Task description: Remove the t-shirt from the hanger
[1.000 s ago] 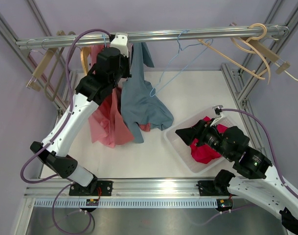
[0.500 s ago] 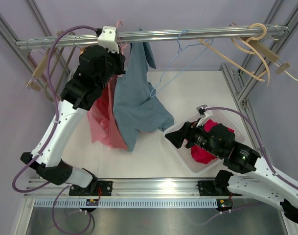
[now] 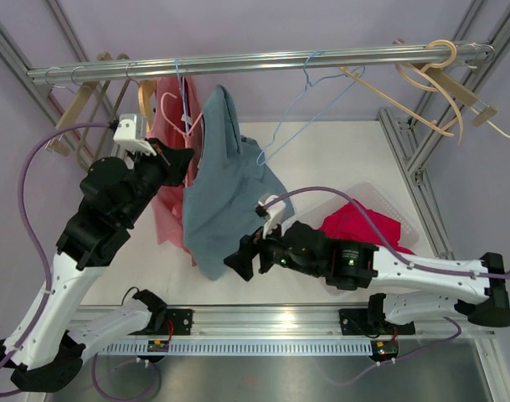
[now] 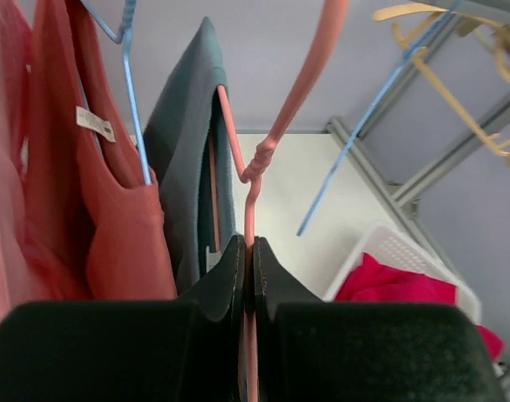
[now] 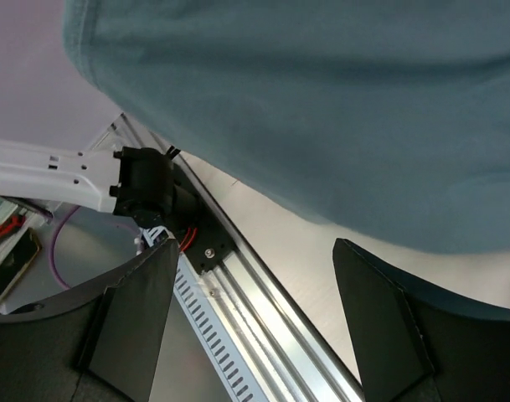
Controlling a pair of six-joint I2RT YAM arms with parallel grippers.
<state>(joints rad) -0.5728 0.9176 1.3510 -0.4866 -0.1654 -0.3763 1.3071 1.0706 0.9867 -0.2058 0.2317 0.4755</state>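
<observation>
One illegible tag (image 4: 95, 123); left pincer (image 4: 248, 251) clamps pink hanger (image 4: 256, 159), right pincer (image 5: 255, 249) gapes near t-shirt (image 5: 321, 109).

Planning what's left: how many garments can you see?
4: a grey-blue t-shirt on the gripped pink hanger, two pink shirts beside it on the rail, a red garment in the basket. Others may be hidden.

No readable text in any view. Closest thing: a small white neck tag (image 4: 95, 123) inside the collar of the coral shirt (image 4: 121, 226), left wrist view. Faint print on it, too small and blurred to make out.
</observation>
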